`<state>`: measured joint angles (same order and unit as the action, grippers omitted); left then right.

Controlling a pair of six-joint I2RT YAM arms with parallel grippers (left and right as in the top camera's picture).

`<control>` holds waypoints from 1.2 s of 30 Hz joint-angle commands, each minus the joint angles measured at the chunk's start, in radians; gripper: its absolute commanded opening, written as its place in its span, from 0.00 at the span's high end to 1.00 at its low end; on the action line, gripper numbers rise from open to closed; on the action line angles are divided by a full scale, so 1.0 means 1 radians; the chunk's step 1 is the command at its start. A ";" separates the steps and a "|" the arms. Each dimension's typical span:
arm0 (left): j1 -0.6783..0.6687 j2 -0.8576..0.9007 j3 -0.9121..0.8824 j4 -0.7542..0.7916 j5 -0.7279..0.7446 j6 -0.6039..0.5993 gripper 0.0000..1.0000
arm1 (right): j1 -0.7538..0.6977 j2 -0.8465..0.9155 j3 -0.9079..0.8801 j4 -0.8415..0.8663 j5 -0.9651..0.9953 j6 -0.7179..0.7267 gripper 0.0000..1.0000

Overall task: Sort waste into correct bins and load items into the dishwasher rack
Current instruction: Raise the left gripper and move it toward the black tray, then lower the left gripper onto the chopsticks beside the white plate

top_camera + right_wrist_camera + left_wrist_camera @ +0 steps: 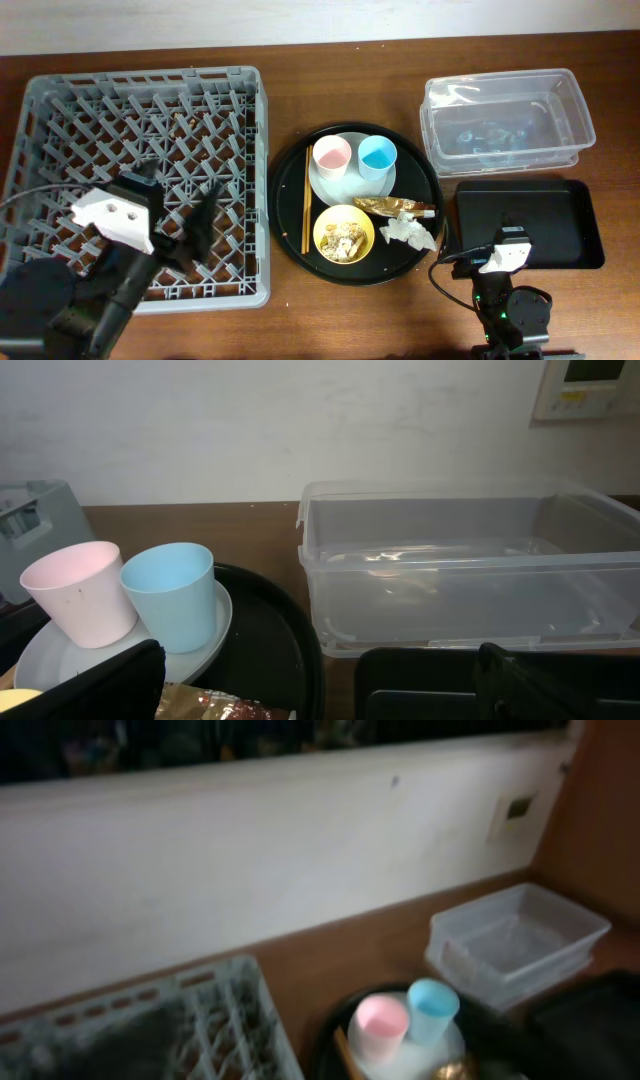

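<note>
Left jaws over dishwasher rack (100,120) | pink cup (331,155) well apart, rightward

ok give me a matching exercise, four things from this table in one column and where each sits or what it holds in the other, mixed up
1 pink cup
2 yellow bowl
3 chopsticks
4 clear tub

a holds beige food scraps
b lie on the round black tray, left of the plate
c sits outside the round tray, to its right
d stands on the plate beside the light-blue cup

pairs: 1-d, 2-a, 3-b, 4-c
</note>
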<state>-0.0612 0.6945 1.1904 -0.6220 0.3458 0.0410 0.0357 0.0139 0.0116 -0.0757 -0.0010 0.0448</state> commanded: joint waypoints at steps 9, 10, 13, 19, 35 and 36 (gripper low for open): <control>-0.085 0.405 0.026 -0.113 0.055 -0.251 0.99 | 0.004 -0.005 -0.006 -0.005 0.006 -0.004 0.01; -0.111 0.447 0.026 -0.143 0.055 -0.251 0.93 | 0.004 -0.005 -0.006 -0.005 0.006 -0.004 0.01; -0.194 0.565 0.026 -0.230 0.055 -0.250 0.49 | 0.004 -0.005 -0.006 -0.005 0.006 -0.004 0.01; -0.343 0.698 0.025 -0.258 -0.040 -0.250 0.18 | 0.004 -0.005 -0.006 -0.005 0.006 -0.004 0.01; -0.423 0.923 0.024 -0.171 -0.283 -0.251 0.83 | 0.004 -0.005 -0.006 -0.005 0.006 -0.004 0.01; -0.423 0.928 0.024 -0.164 -0.283 -0.250 0.80 | 0.004 -0.005 -0.006 -0.005 0.006 -0.004 0.01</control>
<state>-0.4831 1.6035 1.2098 -0.7986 0.1135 -0.2100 0.0357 0.0139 0.0116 -0.0757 -0.0010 0.0444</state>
